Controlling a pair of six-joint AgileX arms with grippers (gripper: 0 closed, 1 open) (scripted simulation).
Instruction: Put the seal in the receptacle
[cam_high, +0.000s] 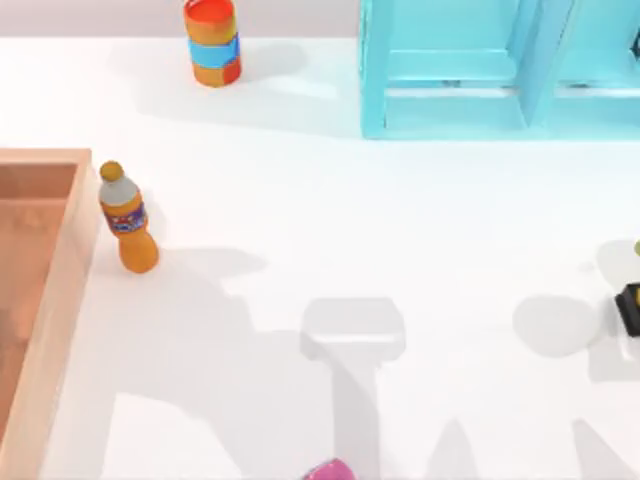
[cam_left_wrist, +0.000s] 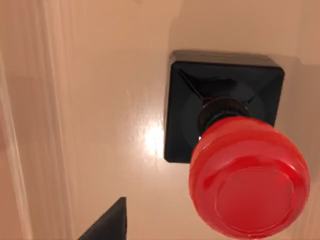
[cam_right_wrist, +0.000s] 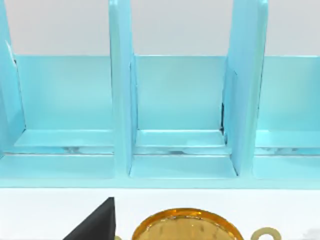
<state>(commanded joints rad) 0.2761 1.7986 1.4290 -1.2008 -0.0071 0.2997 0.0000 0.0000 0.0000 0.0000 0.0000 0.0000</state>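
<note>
Under the left gripper: seal (cam_left_wrist: 225, 135) upright on receptacle (cam_left_wrist: 100, 100) floor | placing looks done | gripper opening: cannot tell | next: lift clear

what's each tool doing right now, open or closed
Left tool: cannot be told; it is above the seal, which stands on the receptacle floor.
Right tool: cannot be told; it faces the cyan shelf unit.

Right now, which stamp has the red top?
The seal in the left wrist view, standing on peach wood, has a glossy red knob; the round vessel, before the cyan shelf, is yellowish.
</note>
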